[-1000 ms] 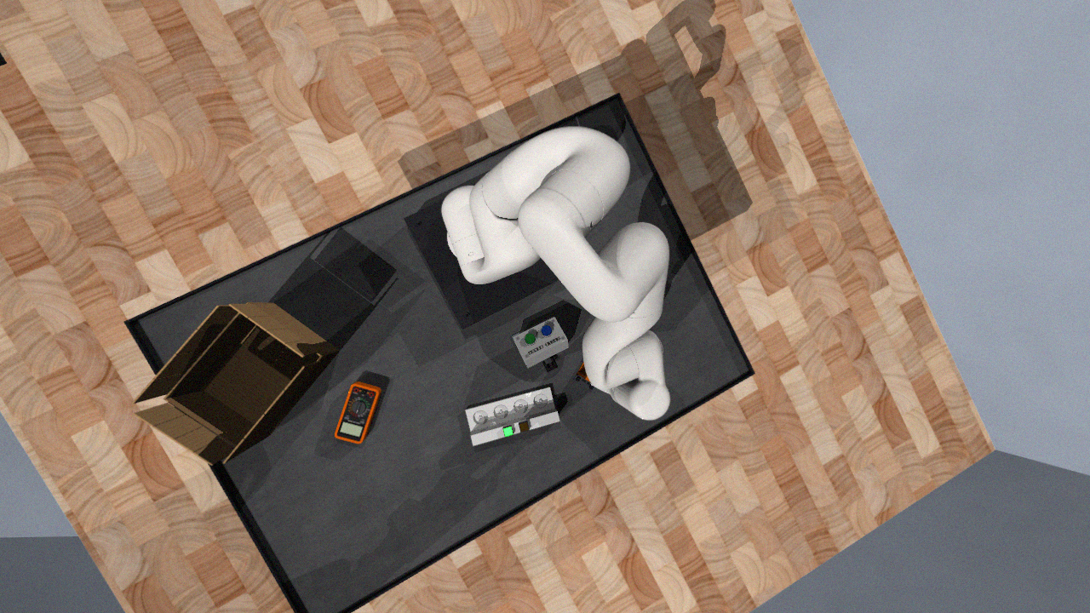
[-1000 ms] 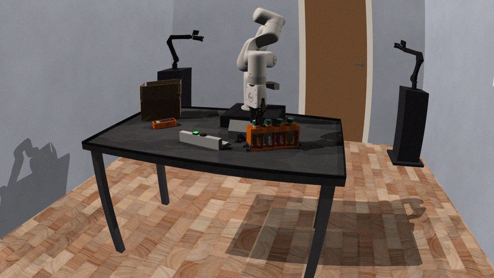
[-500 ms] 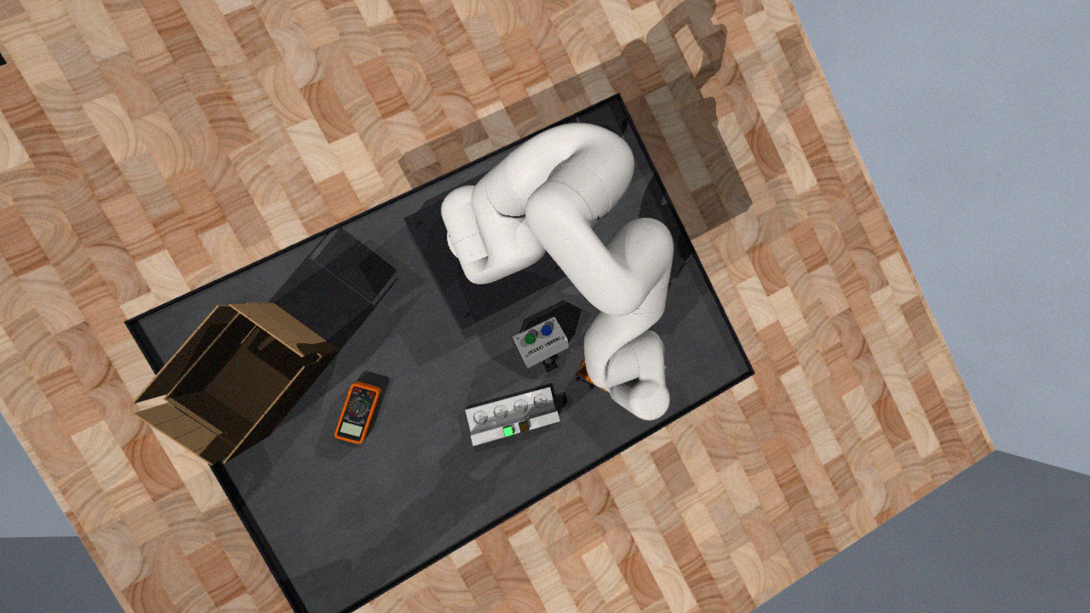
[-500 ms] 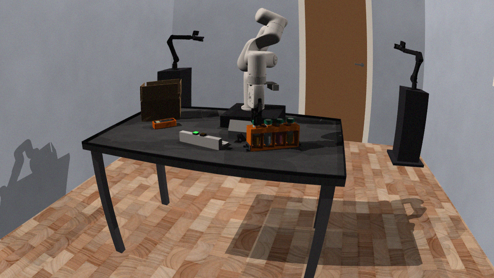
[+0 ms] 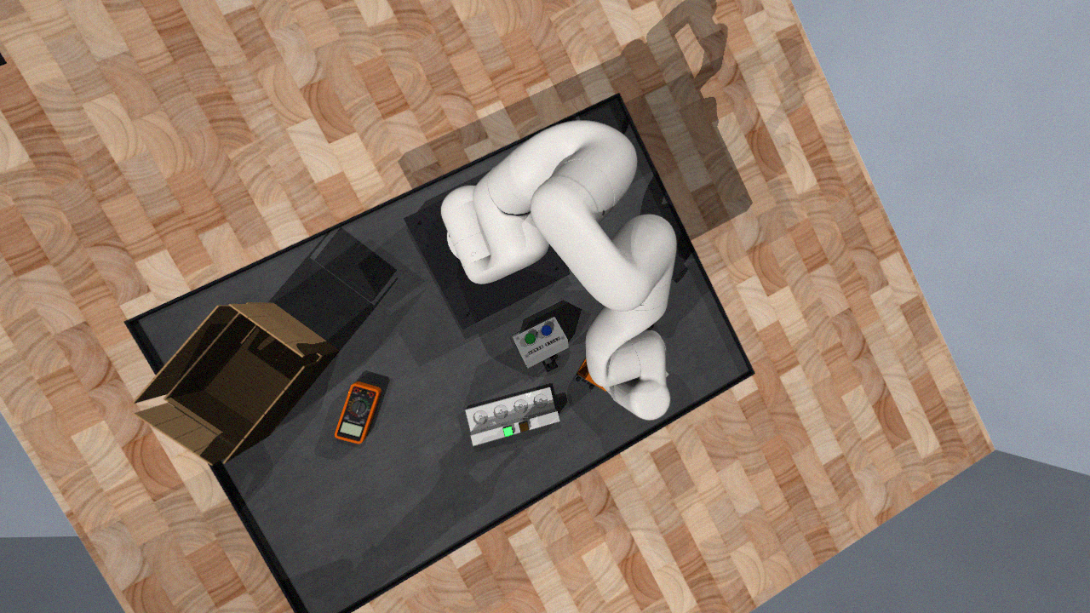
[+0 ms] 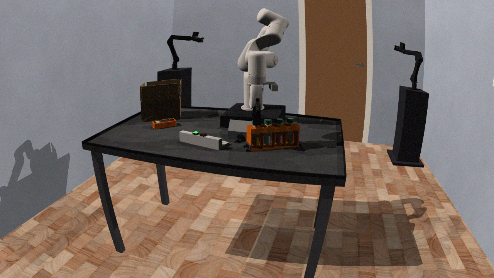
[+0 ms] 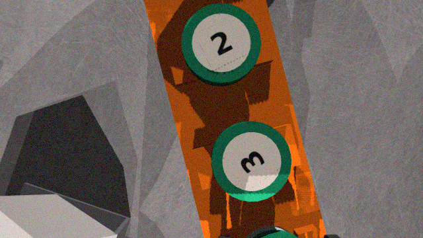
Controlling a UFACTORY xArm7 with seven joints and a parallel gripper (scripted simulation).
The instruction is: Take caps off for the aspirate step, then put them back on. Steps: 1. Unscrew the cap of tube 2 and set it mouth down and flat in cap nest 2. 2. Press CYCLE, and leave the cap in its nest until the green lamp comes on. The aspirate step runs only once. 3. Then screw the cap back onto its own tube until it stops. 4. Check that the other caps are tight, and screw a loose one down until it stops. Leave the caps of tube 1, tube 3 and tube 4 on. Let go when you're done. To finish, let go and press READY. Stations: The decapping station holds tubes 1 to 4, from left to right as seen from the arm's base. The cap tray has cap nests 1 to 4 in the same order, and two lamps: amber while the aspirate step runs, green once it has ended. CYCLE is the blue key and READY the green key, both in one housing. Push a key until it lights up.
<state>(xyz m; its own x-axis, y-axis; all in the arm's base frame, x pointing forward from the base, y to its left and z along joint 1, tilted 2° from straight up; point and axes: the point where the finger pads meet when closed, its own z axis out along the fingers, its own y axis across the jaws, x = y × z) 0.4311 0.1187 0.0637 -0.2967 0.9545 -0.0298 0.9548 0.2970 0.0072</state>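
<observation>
The orange decapping station (image 6: 273, 137) holds the tubes with green caps. In the wrist view cap 2 (image 7: 221, 43) and cap 3 (image 7: 251, 160) sit on their tubes, and the rim of cap 4 (image 7: 271, 233) shows at the bottom edge. My gripper (image 6: 256, 119) points straight down over that end tube, its fingers standing open around cap 4; I cannot tell if they touch it. Only the fingertips' edges show in the wrist view. The cap tray (image 5: 512, 415) has its green lamp (image 5: 508, 431) lit, and no green cap lies in its nests. Tube 1 is out of the wrist view.
The key housing (image 5: 539, 340) with the green and blue keys stands between the arm's base and the tray. An orange multimeter (image 5: 356, 412) and an open cardboard box (image 5: 228, 380) lie further left. The arm hides most of the rack from above.
</observation>
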